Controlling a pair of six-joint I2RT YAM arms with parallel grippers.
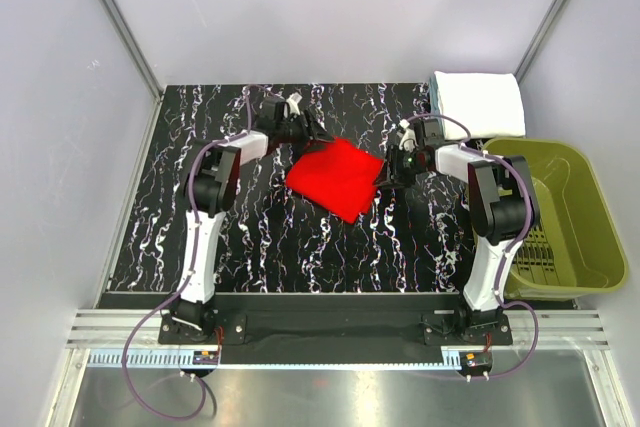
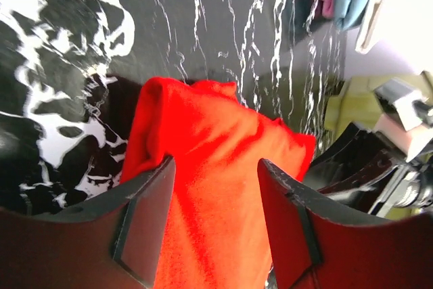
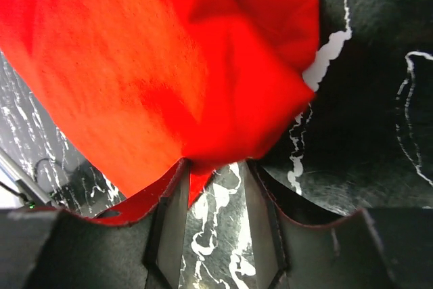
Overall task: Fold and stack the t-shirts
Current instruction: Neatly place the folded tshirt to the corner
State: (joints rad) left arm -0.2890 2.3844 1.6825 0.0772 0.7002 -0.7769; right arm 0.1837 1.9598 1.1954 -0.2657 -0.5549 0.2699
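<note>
Now the red t-shirt [image 1: 335, 179] is flanked by the left gripper [image 2: 216, 162] and the right gripper [image 3: 216, 163], all fingers being parted.

Between the left fingers [image 2: 145, 225] the red t-shirt [image 2: 216, 140] runs off the lower edge. Beyond the right fingers [image 3: 169, 228] it is cut off too.

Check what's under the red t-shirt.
Only the black marbled table shows around the red t-shirt. Its folded cloth covers whatever lies directly beneath, so nothing more can be told.
</note>
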